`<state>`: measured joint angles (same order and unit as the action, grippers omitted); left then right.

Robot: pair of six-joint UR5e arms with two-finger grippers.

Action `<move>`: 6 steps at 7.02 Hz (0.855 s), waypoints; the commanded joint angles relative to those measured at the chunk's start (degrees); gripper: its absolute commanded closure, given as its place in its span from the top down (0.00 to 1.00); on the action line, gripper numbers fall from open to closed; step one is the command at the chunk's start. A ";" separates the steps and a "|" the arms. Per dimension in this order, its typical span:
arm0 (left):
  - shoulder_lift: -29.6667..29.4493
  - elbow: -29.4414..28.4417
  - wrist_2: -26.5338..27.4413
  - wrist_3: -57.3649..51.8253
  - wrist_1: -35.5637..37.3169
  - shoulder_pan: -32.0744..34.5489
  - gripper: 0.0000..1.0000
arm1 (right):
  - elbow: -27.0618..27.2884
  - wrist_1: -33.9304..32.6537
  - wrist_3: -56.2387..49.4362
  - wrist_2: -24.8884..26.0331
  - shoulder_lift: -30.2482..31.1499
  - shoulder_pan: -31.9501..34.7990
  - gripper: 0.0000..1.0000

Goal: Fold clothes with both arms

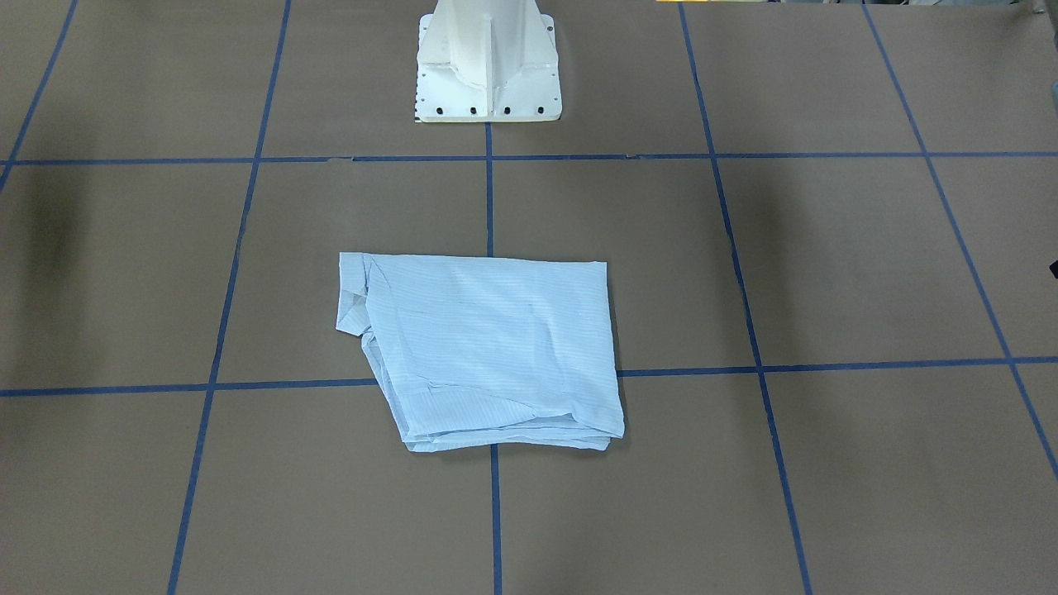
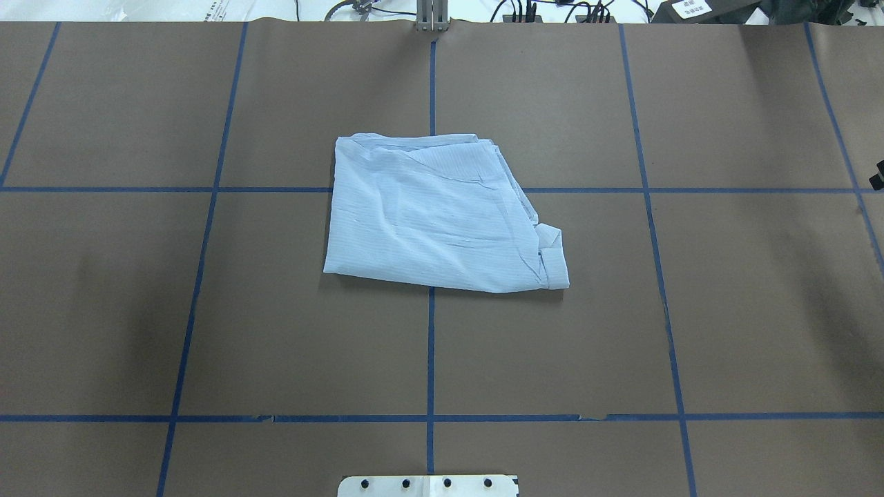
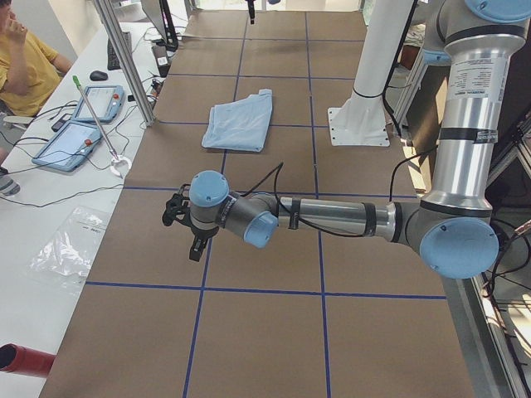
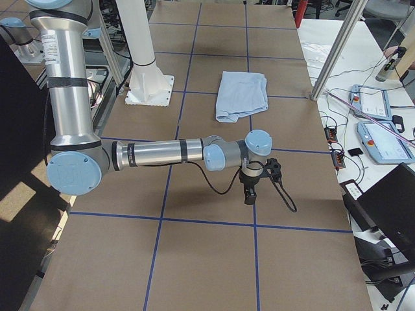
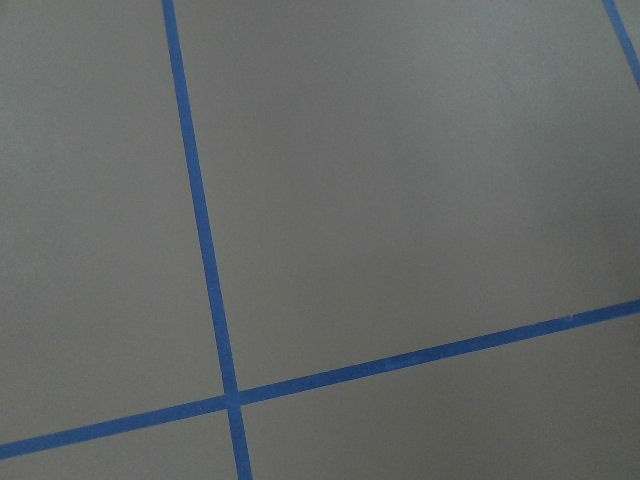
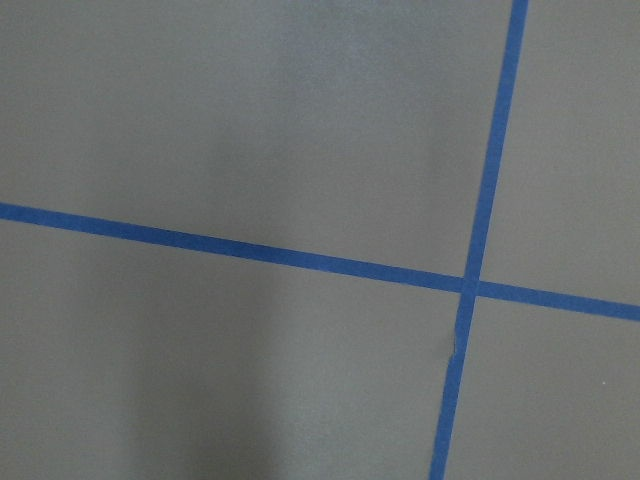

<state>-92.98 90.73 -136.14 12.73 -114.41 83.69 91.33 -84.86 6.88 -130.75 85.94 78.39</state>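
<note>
The pale-blue striped shirt (image 1: 488, 347) lies folded into a rough rectangle at the middle of the brown table, flat, with a cuff or collar corner sticking out at one side (image 2: 552, 255). It also shows in the side views (image 3: 241, 123) (image 4: 241, 94). Both arms are stretched out low, far from the shirt. The left gripper (image 3: 192, 240) hangs over bare table towards the left end; the right gripper (image 4: 249, 191) does the same at the right end. Neither holds anything that I can see. I cannot tell whether either is open or shut. Both wrist views show only table and blue tape.
The white pedestal base (image 1: 488, 66) stands behind the shirt. Blue tape lines (image 2: 431, 345) grid the brown table. Aluminium posts (image 3: 124, 62) (image 4: 337, 48) stand at its far edge. Beyond is a bench with teach pendants (image 4: 382, 129) and a seated person in yellow (image 3: 25, 58).
</note>
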 commanded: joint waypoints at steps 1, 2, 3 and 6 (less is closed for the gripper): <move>0.08 1.65 0.35 0.01 1.29 0.07 1.00 | 0.86 -0.57 -0.20 -0.90 0.62 1.14 1.00; 0.51 2.08 0.26 0.01 1.38 0.16 1.00 | 1.04 -0.23 -0.89 -1.95 1.76 2.80 1.00; 0.60 2.00 0.34 0.01 1.30 0.16 1.00 | 0.70 -0.05 -0.90 -1.79 1.95 2.82 1.00; 0.61 2.00 0.43 0.01 1.29 0.16 1.00 | 1.31 -0.22 -0.90 -1.87 1.95 2.82 1.00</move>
<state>-92.39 92.70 -135.77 12.74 -113.11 83.84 92.49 -84.95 5.99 -132.55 87.87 81.17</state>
